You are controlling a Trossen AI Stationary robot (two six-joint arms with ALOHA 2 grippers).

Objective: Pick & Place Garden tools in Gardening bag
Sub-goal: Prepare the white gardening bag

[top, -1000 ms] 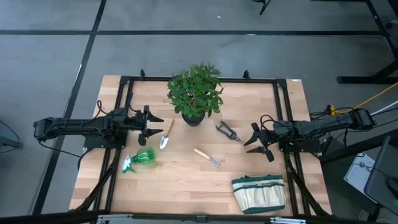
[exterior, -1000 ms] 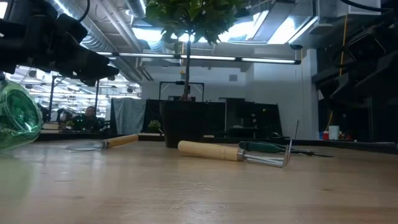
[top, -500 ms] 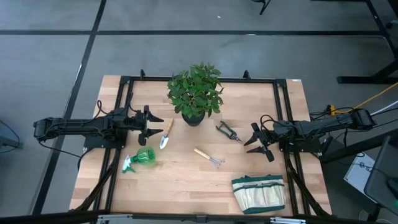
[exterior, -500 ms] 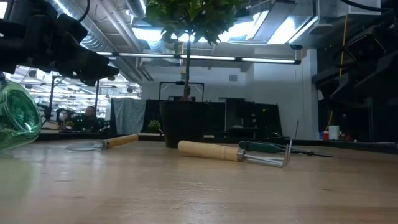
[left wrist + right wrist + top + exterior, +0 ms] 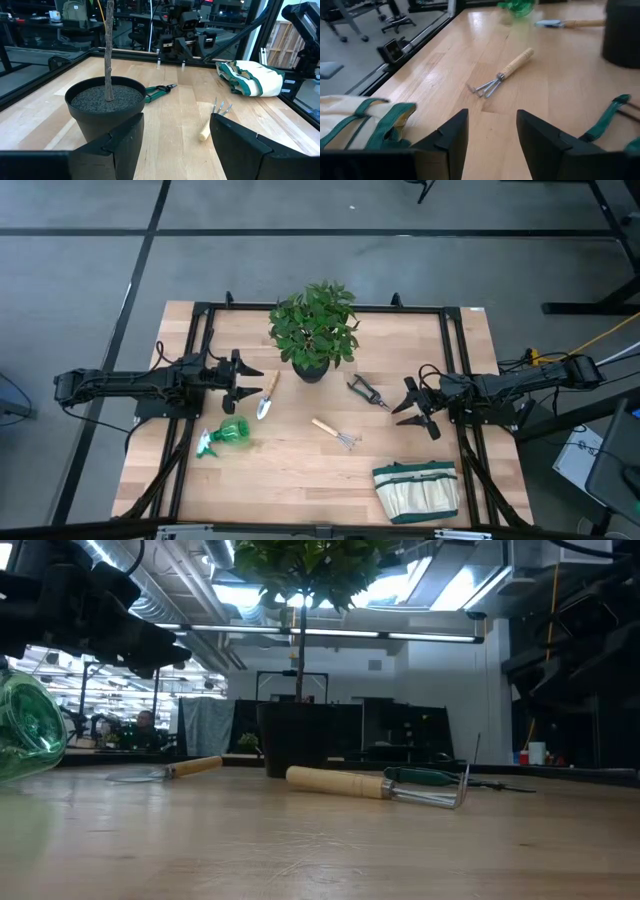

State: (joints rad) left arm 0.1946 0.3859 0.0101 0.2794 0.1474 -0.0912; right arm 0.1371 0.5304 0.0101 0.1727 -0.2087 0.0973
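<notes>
The wooden-handled trowel (image 5: 267, 394) lies flat left of the pot. The pronged hand rake (image 5: 336, 432) lies at the table's middle; it also shows in the right wrist view (image 5: 504, 73). The pruning shears (image 5: 366, 391) lie right of the pot. The green spray bottle (image 5: 225, 435) lies on its side at the near left. The cream gardening bag (image 5: 417, 490) lies at the near right. My left gripper (image 5: 249, 382) is open beside the trowel. My right gripper (image 5: 408, 409) is open right of the shears. Both hold nothing.
A leafy potted plant (image 5: 314, 330) in a black pot (image 5: 106, 107) stands at the far middle of the table. A black frame (image 5: 330, 307) runs along the table's edges. Bare wood (image 5: 290, 475) lies between the tools and the near edge.
</notes>
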